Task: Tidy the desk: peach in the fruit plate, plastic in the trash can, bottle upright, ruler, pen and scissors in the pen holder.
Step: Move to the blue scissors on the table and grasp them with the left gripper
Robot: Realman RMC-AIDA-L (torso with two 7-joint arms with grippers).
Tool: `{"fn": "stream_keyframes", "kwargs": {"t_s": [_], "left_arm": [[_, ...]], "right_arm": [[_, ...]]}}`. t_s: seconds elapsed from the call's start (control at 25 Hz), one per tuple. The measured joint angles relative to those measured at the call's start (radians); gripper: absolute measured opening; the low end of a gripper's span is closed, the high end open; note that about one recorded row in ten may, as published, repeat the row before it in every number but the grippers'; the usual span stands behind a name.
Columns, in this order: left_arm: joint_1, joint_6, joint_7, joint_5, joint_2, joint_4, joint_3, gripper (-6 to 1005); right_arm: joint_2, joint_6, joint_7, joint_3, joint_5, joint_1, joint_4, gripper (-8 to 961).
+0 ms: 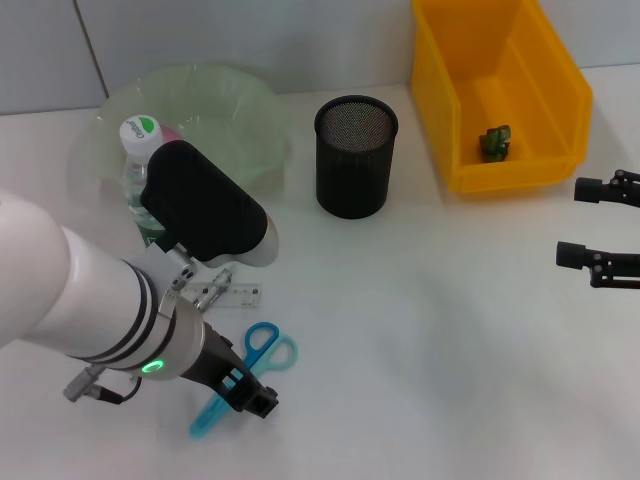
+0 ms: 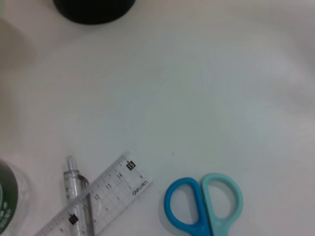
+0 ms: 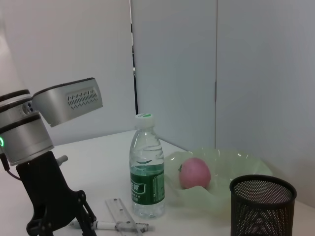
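Note:
The blue scissors (image 1: 264, 349) (image 2: 204, 204) lie on the white desk near its front. My left gripper (image 1: 250, 392) (image 3: 61, 227) hovers just over their blades, open and empty. A clear ruler (image 1: 236, 296) (image 2: 101, 199) (image 3: 119, 211) rests beside them, with the pen (image 2: 74, 189) (image 3: 120, 226) partly beneath it. The bottle (image 1: 140, 165) (image 3: 146, 177) stands upright by the green fruit plate (image 1: 215, 100) (image 3: 246, 162), which holds the peach (image 3: 194, 173). The black mesh pen holder (image 1: 355, 155) (image 3: 262, 206) is empty. Crumpled green plastic (image 1: 495, 142) lies in the yellow bin (image 1: 560, 90). My right gripper (image 1: 582, 222) waits open at the right edge.
My left arm's white forearm (image 1: 70, 290) reaches in over the middle of the desk's left side. A grey wall (image 3: 172, 64) rises behind the plate and bin. Bare white desk (image 1: 430, 340) stretches between the scissors and my right gripper.

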Motion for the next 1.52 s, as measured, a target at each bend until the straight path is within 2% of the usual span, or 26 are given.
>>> {"fn": "stream_keyframes", "kwargs": {"t_s": [0.28, 0.96, 1.52], "left_arm": [[-0.011, 0.0, 0.0, -0.001, 0.0, -0.005, 0.016, 783], [-0.022, 0.01, -0.001, -0.007, 0.0, -0.01, 0.013, 630], [-0.03, 0.03, -0.001, -0.005, 0.0, -0.024, 0.011, 583]], "right_arm": [[0.0, 0.0, -0.002, 0.0, 0.0, -0.001, 0.0, 834], [0.0, 0.0, -0.005, 0.0, 0.003, -0.002, 0.0, 834], [0.007, -0.001, -0.016, 0.0, 0.005, -0.003, 0.0, 834]]}}
